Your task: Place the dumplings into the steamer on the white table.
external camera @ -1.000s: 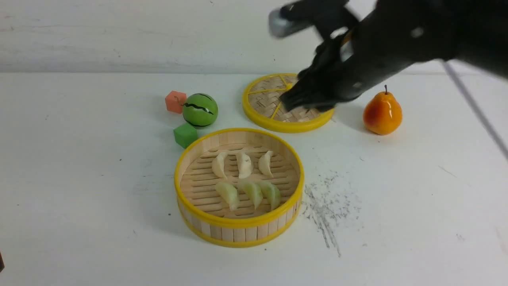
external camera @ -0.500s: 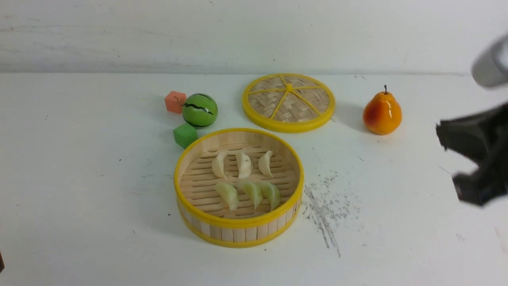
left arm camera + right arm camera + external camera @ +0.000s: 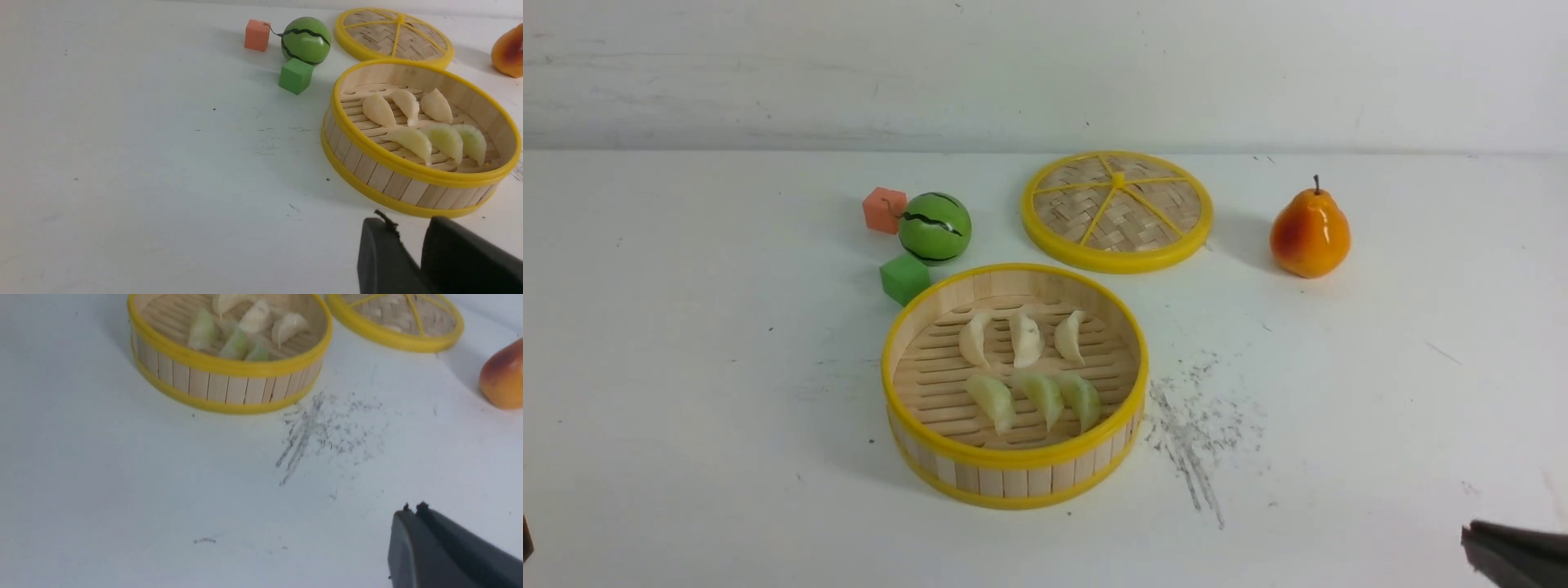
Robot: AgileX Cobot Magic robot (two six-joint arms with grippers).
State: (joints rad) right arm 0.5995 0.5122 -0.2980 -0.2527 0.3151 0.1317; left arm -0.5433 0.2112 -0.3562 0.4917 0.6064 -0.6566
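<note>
Left hand [image 3: 412,237], right hand [image 3: 412,516]: matte black, rounded fingers, possibly rubber-padded.

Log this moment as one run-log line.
dumplings: six in steamer | lid: off, behind | right gripper: shut, empty

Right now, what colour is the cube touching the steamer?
Green; the cube shows best in the left wrist view.

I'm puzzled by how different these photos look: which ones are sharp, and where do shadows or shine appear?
Front view: sharp, soft shadows left of the steamer, shine on the pear. Left wrist view: crisp, watermelon glossy. Right wrist view: slightly soft, dumplings blurred.
</note>
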